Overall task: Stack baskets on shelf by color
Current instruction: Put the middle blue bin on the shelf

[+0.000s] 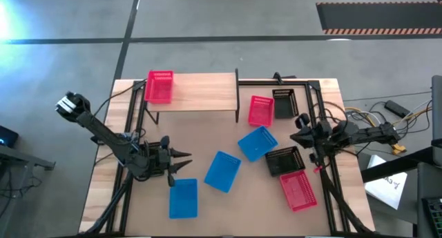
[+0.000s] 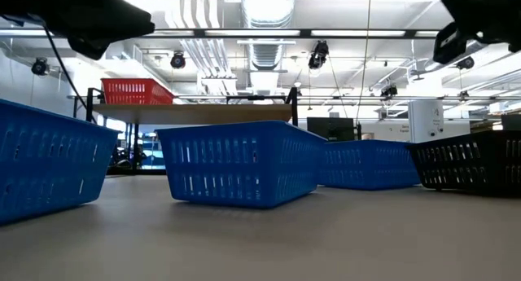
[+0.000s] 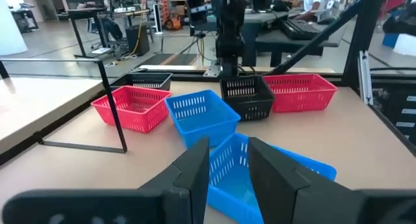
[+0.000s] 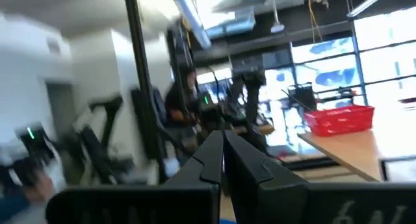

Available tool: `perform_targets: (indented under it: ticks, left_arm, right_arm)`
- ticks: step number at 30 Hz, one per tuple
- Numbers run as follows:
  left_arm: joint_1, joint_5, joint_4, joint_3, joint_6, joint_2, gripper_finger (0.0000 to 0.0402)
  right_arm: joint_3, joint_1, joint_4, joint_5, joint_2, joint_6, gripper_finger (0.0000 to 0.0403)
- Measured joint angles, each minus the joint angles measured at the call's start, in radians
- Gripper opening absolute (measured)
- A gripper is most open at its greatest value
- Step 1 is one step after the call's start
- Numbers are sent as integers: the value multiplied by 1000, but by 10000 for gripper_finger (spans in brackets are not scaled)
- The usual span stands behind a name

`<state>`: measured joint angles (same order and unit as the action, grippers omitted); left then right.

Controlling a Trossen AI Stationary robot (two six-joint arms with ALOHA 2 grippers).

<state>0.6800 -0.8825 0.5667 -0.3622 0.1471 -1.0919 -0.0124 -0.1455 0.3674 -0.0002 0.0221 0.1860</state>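
One red basket [image 1: 159,86] sits on the shelf [image 1: 200,93]; the left hand [image 1: 181,162], partly open and apparently empty, hovers before it above a blue basket [image 1: 222,171], likely its next pick. Right hand [image 1: 298,130] shut, moving.

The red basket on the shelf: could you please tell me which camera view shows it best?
The high view: the red basket shows whole at the shelf's left end. The low view shows only its side wall; the right wrist view shows it blurred; the left wrist view misses it.
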Motion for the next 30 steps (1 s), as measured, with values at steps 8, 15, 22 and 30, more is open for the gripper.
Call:
perform_targets:
  ticks: [8,15,22,30]
  left_arm:
    - [0,0,1,-2,2,-80,88]
    - [0,1,2,-24,3,-137,88]
    - [1,19,1,-33,3,-170,88]
    - [1,18,2,-37,4,-181,88]
  right_arm:
    - [1,-124,154,137,209,33,9]
    - [-36,-243,261,448,525,28,9]
    - [-298,-265,-153,550,726,128,13]
    - [-709,-269,-792,505,1011,408,95]
